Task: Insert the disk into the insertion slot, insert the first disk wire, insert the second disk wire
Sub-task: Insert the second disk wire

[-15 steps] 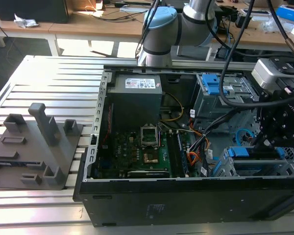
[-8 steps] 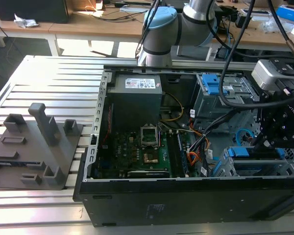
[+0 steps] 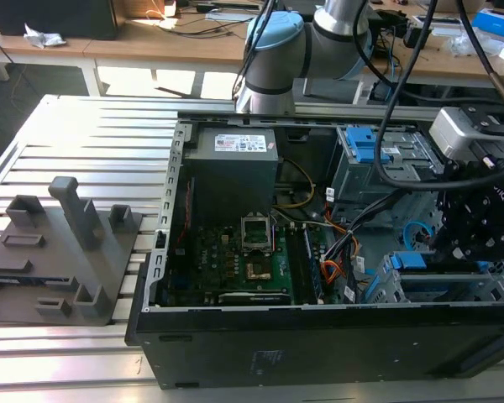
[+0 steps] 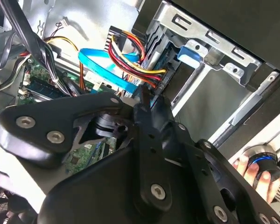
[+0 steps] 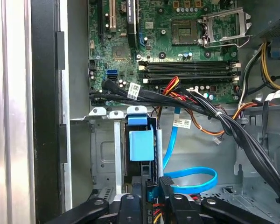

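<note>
The blue-framed grey disk point(image 5: 141, 144) is seated in the silver sheet-metal insertion slot point(image 5: 102, 158); no wire connector is pinched by the slightly open black gripper point(image 5: 156, 198), wire-insertion step judged underway, straight push needed.

The arm point(image 3: 319, 34) is seen reaching down from the far side in the exterior view, its black gripper point(image 3: 475, 222) lowered at that view's right. In the first wrist view, the gripper point(image 5: 156, 186) is pointed downward, jaws slightly apart with no connector gripped.
</note>
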